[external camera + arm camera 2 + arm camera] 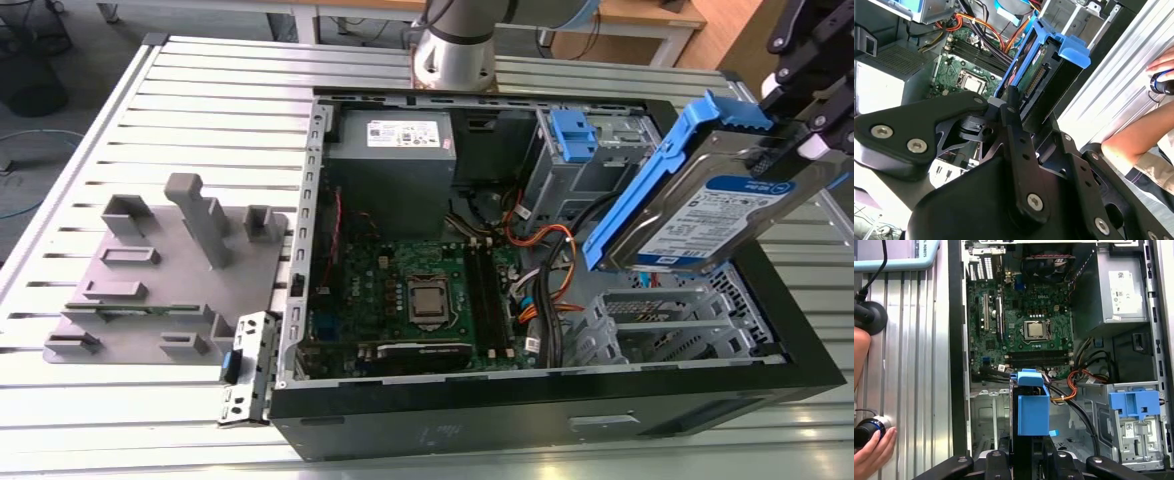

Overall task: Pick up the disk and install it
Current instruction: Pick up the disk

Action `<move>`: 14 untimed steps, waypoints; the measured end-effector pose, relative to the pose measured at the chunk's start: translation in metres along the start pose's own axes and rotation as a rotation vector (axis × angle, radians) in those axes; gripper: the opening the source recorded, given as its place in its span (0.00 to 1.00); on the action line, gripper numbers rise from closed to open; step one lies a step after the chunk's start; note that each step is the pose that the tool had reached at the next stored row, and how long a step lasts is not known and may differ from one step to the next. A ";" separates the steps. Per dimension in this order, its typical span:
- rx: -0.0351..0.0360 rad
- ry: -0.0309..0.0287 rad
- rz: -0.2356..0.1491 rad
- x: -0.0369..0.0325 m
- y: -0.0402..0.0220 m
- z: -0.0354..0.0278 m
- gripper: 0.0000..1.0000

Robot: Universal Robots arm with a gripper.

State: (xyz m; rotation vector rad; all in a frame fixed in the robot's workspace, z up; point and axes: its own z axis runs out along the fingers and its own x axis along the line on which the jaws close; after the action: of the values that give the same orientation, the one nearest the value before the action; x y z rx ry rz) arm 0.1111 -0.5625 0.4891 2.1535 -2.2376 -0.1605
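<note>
So that it can likely go edge-first into a bay, the gripper [805,125] is clamped on the disk [714,215], which hangs tilted from it, just above the drive cage [667,320] below.

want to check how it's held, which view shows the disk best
The exterior view: the disk shows its labelled face and blue frame, tilted above the open case. Both wrist views show it edge-on, mostly blue frame.

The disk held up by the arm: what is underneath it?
The disk, clamped in the gripper, hangs tilted over the open computer case. Below it lies a silver perforated drive cage; part of the cage is hidden behind the disk.
</note>
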 end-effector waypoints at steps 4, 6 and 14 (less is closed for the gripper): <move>-0.0007 0.0015 -0.015 0.0002 -0.0003 0.0028 0.35; -0.0008 0.0018 -0.018 0.0002 -0.0005 0.0033 0.35; 0.0120 -0.0049 -0.023 0.0013 -0.0004 0.0044 0.35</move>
State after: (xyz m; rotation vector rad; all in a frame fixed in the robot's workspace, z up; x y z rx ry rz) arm 0.1110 -0.5636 0.4847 2.1879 -2.2228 -0.1535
